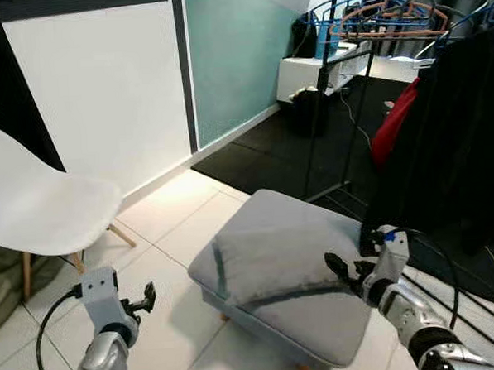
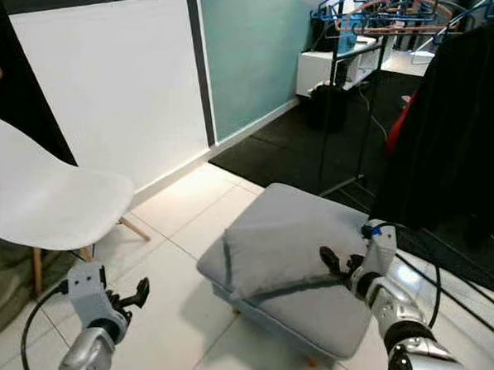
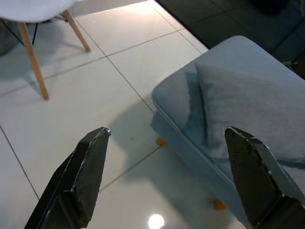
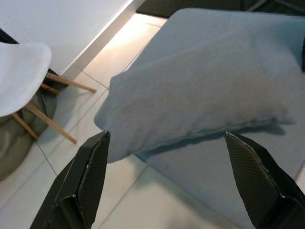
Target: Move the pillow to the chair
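A grey pillow [image 1: 277, 258] lies flat on a grey footstool [image 1: 329, 330] in front of me. The white chair [image 1: 41, 204] with wooden legs stands to the left near the wall, its seat bare. My right gripper [image 1: 344, 271] hovers open at the pillow's right edge, well above the stool; in the right wrist view the pillow [image 4: 200, 81] lies ahead between the spread fingers [image 4: 90, 171]. My left gripper [image 1: 144, 300] is open above the floor tiles, left of the stool, apart from the pillow [image 3: 248, 105].
A black clothes rack [image 1: 341, 89] with hanging dark garments [image 1: 460, 132] and hangers stands behind and right of the stool. A white and teal wall runs along the left back. A dark mat covers the far floor. Open tiles lie between stool and chair.
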Controlling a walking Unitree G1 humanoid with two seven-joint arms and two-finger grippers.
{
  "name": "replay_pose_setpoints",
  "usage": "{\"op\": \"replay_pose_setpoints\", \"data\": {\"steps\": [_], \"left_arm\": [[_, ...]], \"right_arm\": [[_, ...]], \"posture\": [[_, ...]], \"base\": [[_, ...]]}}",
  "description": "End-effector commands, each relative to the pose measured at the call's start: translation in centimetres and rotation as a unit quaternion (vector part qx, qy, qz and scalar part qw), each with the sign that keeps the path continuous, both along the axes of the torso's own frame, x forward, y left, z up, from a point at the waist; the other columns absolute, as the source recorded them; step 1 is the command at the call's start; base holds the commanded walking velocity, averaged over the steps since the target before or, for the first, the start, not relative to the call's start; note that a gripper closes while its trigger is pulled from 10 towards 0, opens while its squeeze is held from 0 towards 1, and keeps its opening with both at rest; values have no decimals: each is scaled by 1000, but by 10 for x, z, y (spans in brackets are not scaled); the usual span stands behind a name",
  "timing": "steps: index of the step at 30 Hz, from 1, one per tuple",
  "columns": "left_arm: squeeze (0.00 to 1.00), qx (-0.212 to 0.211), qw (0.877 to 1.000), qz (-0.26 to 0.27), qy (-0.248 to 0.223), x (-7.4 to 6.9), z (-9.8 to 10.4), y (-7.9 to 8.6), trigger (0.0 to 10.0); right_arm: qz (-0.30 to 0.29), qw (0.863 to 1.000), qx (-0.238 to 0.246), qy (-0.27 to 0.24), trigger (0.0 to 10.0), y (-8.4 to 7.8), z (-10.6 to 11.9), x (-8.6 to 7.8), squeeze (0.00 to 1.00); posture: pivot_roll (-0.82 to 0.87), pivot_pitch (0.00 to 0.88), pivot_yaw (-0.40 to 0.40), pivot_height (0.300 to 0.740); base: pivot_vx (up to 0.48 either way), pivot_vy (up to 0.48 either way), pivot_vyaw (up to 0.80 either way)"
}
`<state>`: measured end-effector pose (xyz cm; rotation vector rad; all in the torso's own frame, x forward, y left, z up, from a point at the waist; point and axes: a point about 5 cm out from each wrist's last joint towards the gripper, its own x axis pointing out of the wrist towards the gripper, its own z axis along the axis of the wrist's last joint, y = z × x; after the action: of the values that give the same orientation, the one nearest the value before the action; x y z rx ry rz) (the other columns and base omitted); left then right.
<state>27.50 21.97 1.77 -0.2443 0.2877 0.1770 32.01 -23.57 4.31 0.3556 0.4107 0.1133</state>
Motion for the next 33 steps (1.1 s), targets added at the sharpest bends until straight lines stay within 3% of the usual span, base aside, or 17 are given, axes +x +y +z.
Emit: {"op": "replay_pose_setpoints", "data": {"steps": [1, 28, 33], "left_arm": [[0, -3, 1000, 5, 4, -1, -3, 0, 10000], [0, 10, 1000, 11, 17, -3, -7, 14, 10000], [0, 7, 1000, 7, 15, -3, -7, 11, 10000]], "right_arm": [[11, 1000, -14, -1, 10000, 2, 0, 1, 0], [42, 998, -47, 3, 10000, 21, -6, 1, 0], [35, 999, -18, -3, 10000, 20, -4, 1, 0]], "posture": [[-169, 10, -71, 740], [-129, 9, -36, 740], [-125, 4, -38, 740]], "base": [[0, 0, 0], [0, 0, 0], [0, 0, 0]]}}
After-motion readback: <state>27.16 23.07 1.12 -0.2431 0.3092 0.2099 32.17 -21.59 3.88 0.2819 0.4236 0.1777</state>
